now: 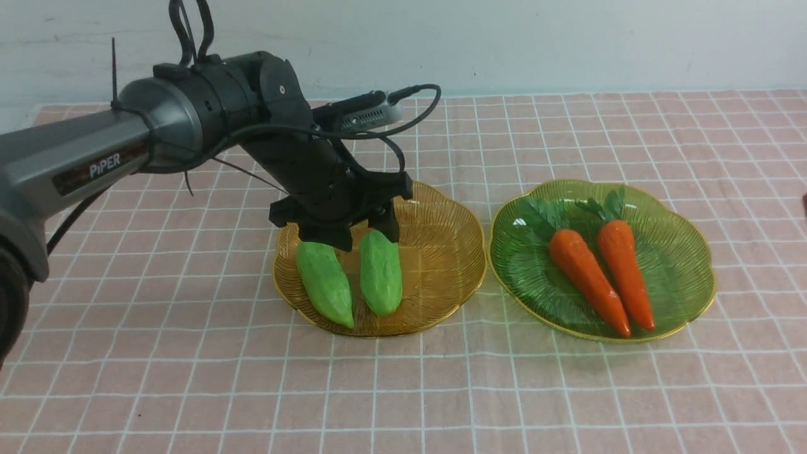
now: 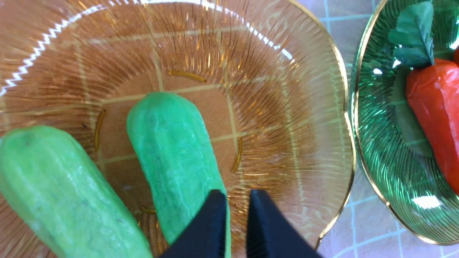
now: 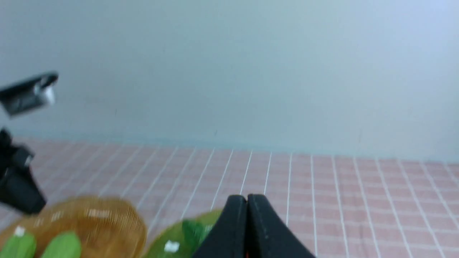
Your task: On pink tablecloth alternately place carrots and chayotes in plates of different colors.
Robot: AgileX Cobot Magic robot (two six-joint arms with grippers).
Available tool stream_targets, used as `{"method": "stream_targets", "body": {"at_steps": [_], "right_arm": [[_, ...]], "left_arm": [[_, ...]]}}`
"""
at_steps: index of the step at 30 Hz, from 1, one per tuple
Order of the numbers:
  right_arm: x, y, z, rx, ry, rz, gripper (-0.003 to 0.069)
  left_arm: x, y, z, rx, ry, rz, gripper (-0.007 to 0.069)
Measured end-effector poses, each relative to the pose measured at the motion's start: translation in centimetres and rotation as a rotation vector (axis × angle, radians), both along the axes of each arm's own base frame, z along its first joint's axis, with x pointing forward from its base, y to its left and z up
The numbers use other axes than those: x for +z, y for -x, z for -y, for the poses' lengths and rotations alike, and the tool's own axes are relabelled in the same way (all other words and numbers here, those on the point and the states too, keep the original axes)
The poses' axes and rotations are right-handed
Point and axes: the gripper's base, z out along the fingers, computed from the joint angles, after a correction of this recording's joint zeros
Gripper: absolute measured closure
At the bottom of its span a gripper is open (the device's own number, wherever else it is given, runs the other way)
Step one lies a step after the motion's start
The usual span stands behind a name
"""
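1. Chayotes: the left chayote (image 1: 325, 284) and the right chayote (image 1: 380, 271) lie side by side in the amber plate (image 1: 441, 252), with a slim gap between them.
2. Near carrot (image 1: 586, 271) and far carrot (image 1: 624, 271) lie side by side in the green plate (image 1: 681, 252), leafy tops toward the wall.
3. The plates sit just beside each other on the pink tablecloth (image 1: 403, 391).
4. Left gripper (image 2: 236, 200) hangs over the amber plate at the right chayote's far end. Its jaws are nearly together, holding nothing.
5. Right gripper (image 3: 246, 204): its jaws are pressed together and empty.
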Motion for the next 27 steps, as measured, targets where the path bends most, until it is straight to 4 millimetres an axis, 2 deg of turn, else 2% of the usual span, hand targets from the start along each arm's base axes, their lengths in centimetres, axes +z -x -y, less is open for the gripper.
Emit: {"method": "stream_targets", "body": {"at_steps": [3,6,12,15,19,27], "right_arm": [[-1.2,0.2,0.7,-0.071,-0.083,0.138,0.0674],[-2.0,0.1,1.2,-0.126,-0.131,0.201,0.0674],[-3.4,0.0,1.1,-0.121,-0.128,0.145,0.0674],[-3.9,0.0,1.0,-0.108,-0.123,0.11,0.0674],[-5.1,0.5,0.8,-0.087,-0.078,0.069,0.0674],[-9.5,2.8,0.7,-0.04,0.105,0.013,0.0674]], "left_arm": [[0.0,0.0,0.0,-0.004,-0.002,-0.003,0.0619],[0.1,0.0,-0.1,-0.014,-0.008,0.004,0.0628],[1.3,0.4,-0.2,-0.063,-0.019,0.052,0.0628],[3.6,1.3,-0.8,-0.077,-0.013,0.103,0.0628],[7.9,3.5,-2.0,-0.099,-0.018,0.172,0.0628],[10.4,5.7,-2.6,-0.138,-0.024,0.175,0.0628]]}}
